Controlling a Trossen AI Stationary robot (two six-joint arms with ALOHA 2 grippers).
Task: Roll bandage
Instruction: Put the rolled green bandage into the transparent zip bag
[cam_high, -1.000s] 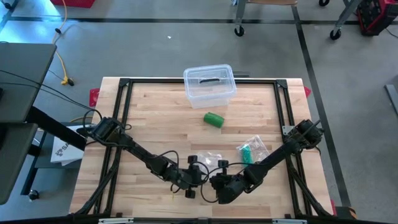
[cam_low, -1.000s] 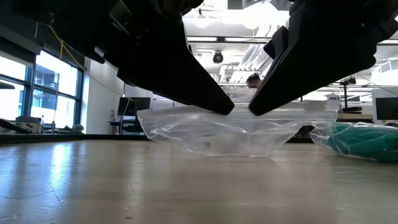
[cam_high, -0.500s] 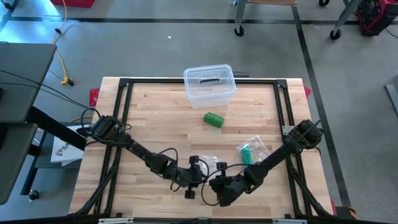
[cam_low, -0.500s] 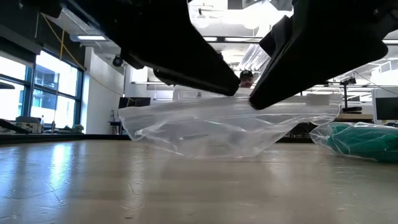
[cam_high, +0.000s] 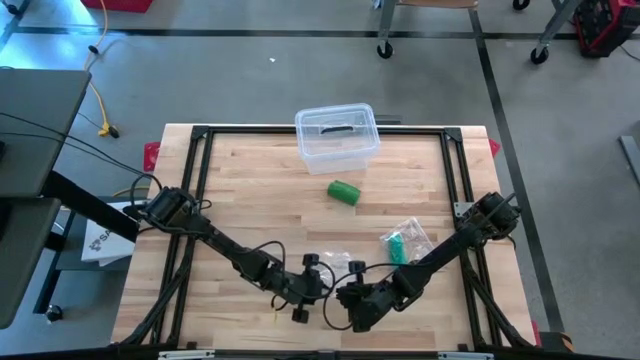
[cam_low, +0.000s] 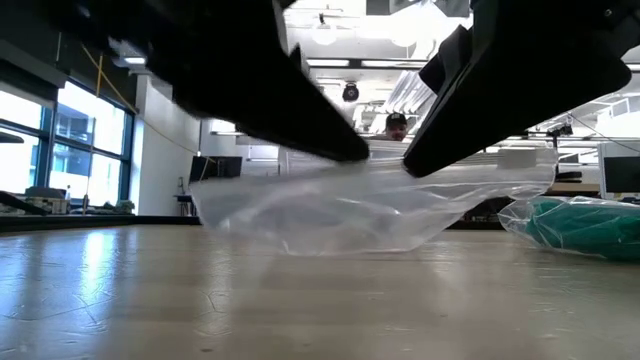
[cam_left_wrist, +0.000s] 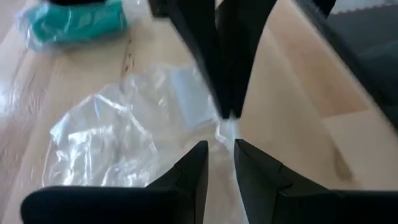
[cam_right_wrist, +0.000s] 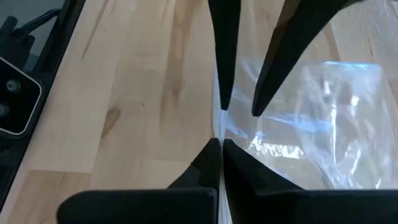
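Right gripper clamps clear bag (cam_low: 370, 205), left gripper part open at it, lifted off table (cam_high: 250, 190).

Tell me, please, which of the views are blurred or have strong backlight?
Low view: bright ceiling lights and windows behind turn both arms into black silhouettes; the left gripper is smeared by motion. Left wrist view: soft blur over the clear bag. Right wrist view: fairly sharp, glare on the bag's plastic. High view: even light.

There were two grippers, the left gripper (cam_high: 318, 283) and the right gripper (cam_high: 345, 294). The table (cam_high: 250, 190) held one empty clear bag (cam_low: 360, 205), one bagged green bandage (cam_high: 403, 242), one loose green bandage roll (cam_high: 344, 192) and one clear plastic bin (cam_high: 337, 137).
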